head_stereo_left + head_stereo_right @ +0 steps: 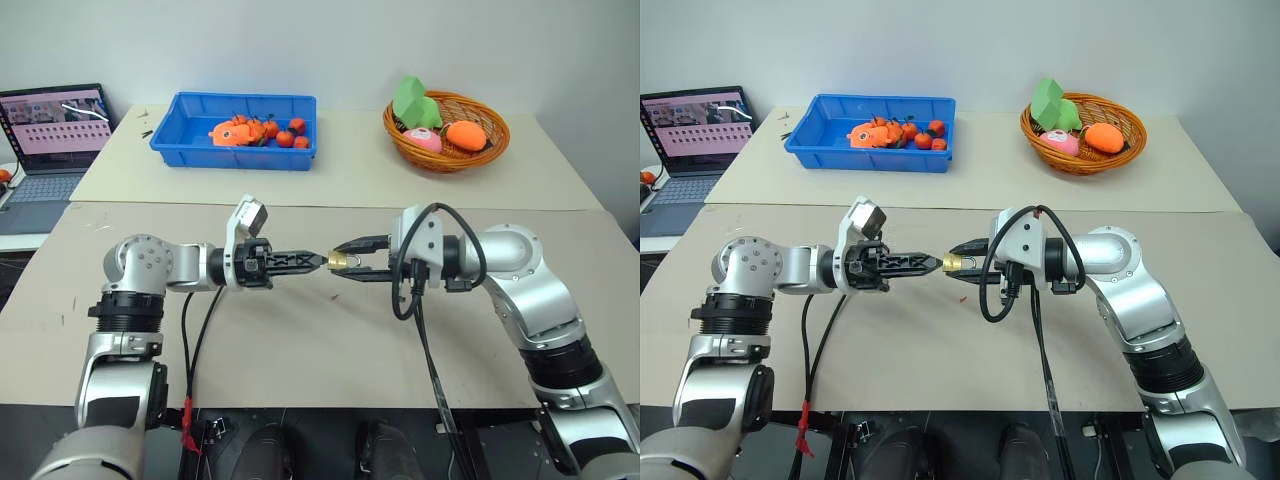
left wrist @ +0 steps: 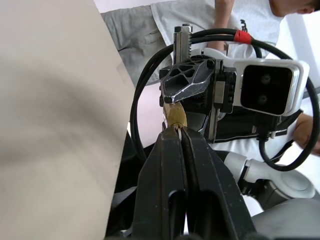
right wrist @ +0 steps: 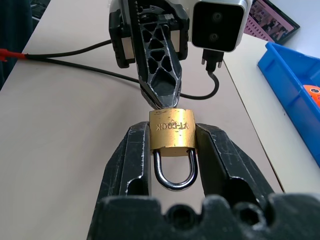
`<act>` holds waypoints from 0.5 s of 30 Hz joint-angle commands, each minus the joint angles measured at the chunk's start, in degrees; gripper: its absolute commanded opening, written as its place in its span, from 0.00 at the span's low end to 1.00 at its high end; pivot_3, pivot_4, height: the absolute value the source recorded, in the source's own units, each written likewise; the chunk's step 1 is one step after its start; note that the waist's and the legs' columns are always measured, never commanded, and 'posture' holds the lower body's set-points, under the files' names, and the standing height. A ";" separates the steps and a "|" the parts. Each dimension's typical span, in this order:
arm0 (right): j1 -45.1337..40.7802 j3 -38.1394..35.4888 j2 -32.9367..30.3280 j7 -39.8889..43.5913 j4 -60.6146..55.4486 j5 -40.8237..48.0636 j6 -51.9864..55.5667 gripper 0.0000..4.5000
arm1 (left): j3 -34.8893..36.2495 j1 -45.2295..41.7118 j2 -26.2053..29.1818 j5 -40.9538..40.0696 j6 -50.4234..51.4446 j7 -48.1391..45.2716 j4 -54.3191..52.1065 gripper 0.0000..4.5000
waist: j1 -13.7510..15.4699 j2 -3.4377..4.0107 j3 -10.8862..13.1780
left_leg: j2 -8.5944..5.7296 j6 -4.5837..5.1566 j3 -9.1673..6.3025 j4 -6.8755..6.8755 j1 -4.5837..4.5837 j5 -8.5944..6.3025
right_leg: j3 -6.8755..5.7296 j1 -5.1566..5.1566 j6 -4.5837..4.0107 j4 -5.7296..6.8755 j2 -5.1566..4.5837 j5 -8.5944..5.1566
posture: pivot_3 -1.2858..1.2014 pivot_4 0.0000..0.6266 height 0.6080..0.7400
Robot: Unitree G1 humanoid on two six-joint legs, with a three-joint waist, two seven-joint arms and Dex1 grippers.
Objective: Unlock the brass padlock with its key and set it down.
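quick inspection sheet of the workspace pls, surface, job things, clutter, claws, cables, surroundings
surface: beige table, bare below the arms
job's things: small brass padlock with silvery shackle closed, held above the table; thin silvery key at its bottom face
clutter: blue plastic bin of orange and red toys; woven wicker basket of plush items, both at the far edge
claws: right claw shut on the padlock's sides; left claw shut on the key
cables: black cable looped at the right wrist
surroundings: open laptop far left

1 brass padlock (image 3: 172, 133), 2 grippers (image 1: 326, 261), 1 laptop (image 1: 50, 140).
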 commanded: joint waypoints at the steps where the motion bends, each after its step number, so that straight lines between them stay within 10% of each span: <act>1: -0.63 -0.69 0.40 -1.41 -0.69 -0.05 -0.60 0.20 | -2.61 0.75 -1.25 1.43 -3.96 -3.52 -5.99 0.01 | 0.08 0.00 0.00 | 0.00 0.00 0.00 0.00 0.00 0.00 | 0.01 0.00 0.00 0.00 0.00 0.00 | 0.52 0.24 0.64; 15: -0.65 -0.65 0.04 -1.63 -0.22 -0.28 -0.57 0.20 | -4.38 0.60 1.31 5.98 -7.44 -9.32 -3.88 0.01 | -0.04 -0.01 0.00 | 0.00 0.00 0.00 0.00 0.01 0.00 | 0.01 -0.01 0.00 -0.06 -0.01 0.00 | 0.52 0.24 0.64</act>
